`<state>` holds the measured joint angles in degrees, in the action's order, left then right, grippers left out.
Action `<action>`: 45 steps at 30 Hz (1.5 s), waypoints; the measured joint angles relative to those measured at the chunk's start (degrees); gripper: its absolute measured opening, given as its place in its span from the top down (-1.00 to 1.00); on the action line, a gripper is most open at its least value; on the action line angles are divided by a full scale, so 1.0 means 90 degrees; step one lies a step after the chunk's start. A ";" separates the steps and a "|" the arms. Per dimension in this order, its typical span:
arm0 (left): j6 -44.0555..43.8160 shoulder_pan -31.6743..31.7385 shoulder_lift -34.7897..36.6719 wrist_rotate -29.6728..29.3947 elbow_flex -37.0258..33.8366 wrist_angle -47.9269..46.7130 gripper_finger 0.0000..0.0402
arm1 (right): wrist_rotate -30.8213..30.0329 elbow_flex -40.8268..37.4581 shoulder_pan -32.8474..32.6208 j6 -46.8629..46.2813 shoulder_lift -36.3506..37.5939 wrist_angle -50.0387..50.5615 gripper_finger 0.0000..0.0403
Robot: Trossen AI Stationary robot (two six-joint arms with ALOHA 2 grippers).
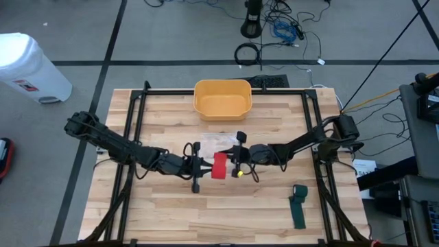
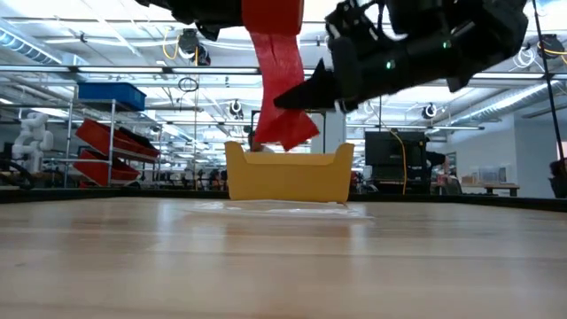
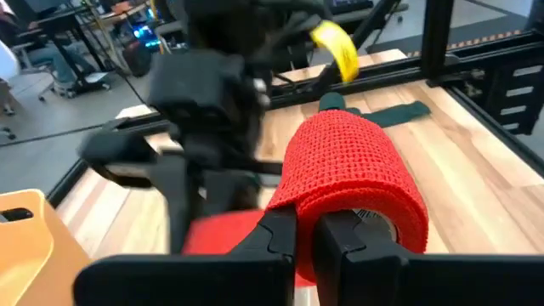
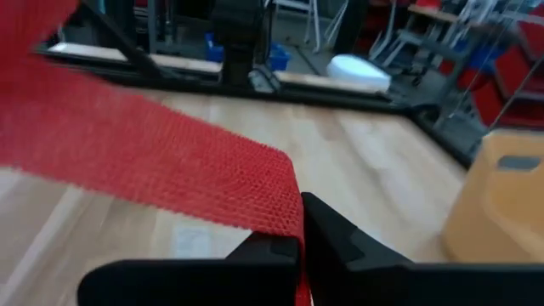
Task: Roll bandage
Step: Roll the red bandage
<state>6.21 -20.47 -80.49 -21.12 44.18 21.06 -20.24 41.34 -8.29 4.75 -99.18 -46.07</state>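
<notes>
Yellow bin at table's far edge.

I see the red bandage raised off the table, above its middle. It is a woven elastic strip, partly wound into a roll; the free tail hangs downward, its end clear of the wood surface.

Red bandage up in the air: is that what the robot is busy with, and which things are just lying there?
Busy with:
red bandage
left gripper, shut on it
right gripper, shut on it

Just lying there:
green bandage
yellow tub
clear wrapper
</notes>
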 joint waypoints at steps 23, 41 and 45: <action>-0.0281 0.0147 -0.0478 0.0000 0.0006 -0.0115 0.93 | 0.0250 0.0071 -0.0310 0.1729 0.1297 0.0231 1.00; 0.0027 0.0684 -0.0478 0.0142 0.0003 0.0289 0.93 | 0.0184 0.0362 -0.0941 0.2405 0.1297 0.0462 1.00; 0.0084 0.0754 -0.0478 0.0304 0.0003 0.0437 0.93 | 0.0064 0.0364 -0.0962 0.2427 0.1297 0.0538 1.00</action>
<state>6.97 -13.68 -84.79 -18.39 44.21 24.99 -19.66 44.62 -16.95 26.59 -87.50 -41.22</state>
